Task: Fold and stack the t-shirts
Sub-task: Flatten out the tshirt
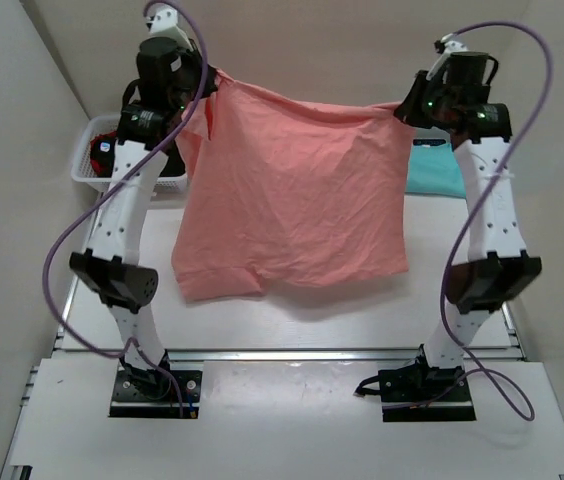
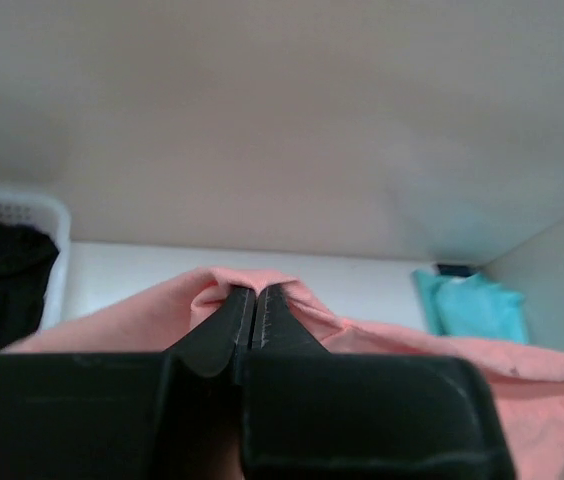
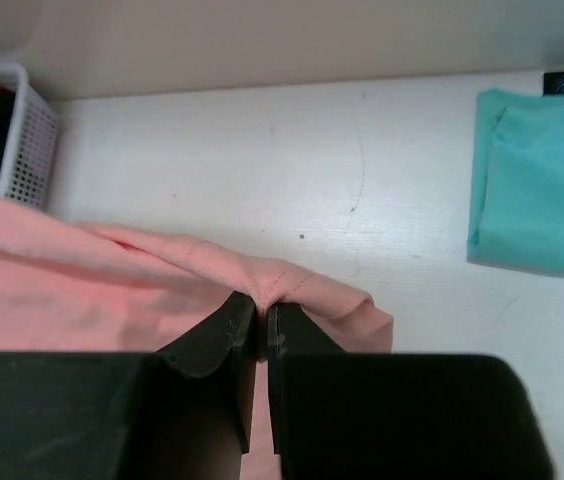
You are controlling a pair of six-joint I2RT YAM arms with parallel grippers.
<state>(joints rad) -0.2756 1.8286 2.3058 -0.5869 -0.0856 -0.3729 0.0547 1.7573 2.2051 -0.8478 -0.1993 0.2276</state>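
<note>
Got the salmon-pink t-shirt (image 1: 292, 190) hanging over mid-tabletop, pinched tight at its two top corners by left gripper (image 2: 253, 300) and right gripper (image 3: 262, 315), looks light and floppy, so probably best grabbing corners and hems.

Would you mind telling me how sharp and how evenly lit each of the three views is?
Top external: sharp, evenly lit, no glare on the salmon-pink t-shirt. Left wrist: hazy and soft throughout; the teal t-shirt is blurred, the left gripper a dark mass. Right wrist: crisper, the basket mesh and table specks readable, though the right gripper is dark and featureless.
</note>
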